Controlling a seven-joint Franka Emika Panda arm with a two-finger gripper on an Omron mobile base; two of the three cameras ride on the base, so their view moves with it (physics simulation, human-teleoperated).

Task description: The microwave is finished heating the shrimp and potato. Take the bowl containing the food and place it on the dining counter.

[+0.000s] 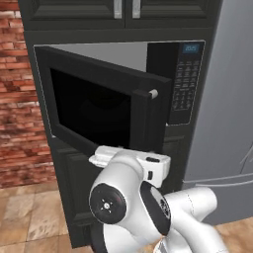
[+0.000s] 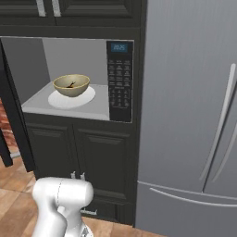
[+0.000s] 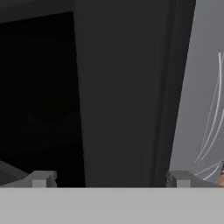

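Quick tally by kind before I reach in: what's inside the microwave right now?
Bowl: 1
Turntable plate: 1
Dark food piece in the bowl: 1 visible; more may be hidden by the rim
Total: 3

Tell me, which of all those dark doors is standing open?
The microwave door, the one with the dark glass window. It is swung out to the left, showing the bowl inside. The panelled cabinet doors below and above it are shut.
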